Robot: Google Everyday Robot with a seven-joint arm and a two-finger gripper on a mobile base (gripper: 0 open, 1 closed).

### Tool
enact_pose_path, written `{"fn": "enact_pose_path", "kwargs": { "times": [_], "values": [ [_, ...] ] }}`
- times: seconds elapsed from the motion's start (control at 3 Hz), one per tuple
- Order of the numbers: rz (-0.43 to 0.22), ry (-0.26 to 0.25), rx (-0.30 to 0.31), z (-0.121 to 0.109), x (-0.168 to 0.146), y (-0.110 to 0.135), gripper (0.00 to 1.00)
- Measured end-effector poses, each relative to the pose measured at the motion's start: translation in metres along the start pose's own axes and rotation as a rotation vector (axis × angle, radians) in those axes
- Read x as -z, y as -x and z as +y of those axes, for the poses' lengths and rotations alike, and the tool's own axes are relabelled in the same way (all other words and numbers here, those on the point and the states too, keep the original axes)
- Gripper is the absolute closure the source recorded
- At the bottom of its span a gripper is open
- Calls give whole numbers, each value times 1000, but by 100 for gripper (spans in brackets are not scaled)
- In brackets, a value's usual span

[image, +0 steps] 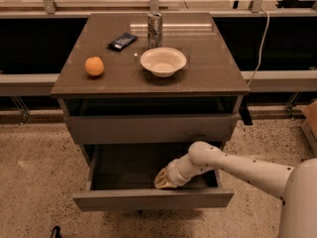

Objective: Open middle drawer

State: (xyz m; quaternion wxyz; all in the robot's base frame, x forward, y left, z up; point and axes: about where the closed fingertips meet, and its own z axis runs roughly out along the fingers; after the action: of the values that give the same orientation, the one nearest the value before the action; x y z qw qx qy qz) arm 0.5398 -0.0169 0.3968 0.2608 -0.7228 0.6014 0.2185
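You can't read the print on the dark packet (pixel 122 41) or the metal can (pixel 155 29); both are too small. They stand on the smooth grey-brown cabinet top (pixel 213 73) with a round white bowl (pixel 163 61) and an orange (pixel 94 66).

Your middle drawer (pixel 148 201) is pulled well out under the taller top drawer (pixel 148 128). It is wide and shallow, with a plain flat front and a dark inside.

Your gripper (pixel 164 181) sits inside it, low behind the front panel and right of centre. It looks tan and tapered, but you cannot tell whether it is open or closed.
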Motion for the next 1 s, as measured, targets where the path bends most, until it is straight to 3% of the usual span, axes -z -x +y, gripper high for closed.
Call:
{"fn": "enact_pose_path", "kwargs": {
  "times": [0.33, 1.0],
  "values": [
    [3, 28, 34, 6, -5, -1, 100],
    [-7, 106, 123, 36, 14, 6, 100]
  ]
}}
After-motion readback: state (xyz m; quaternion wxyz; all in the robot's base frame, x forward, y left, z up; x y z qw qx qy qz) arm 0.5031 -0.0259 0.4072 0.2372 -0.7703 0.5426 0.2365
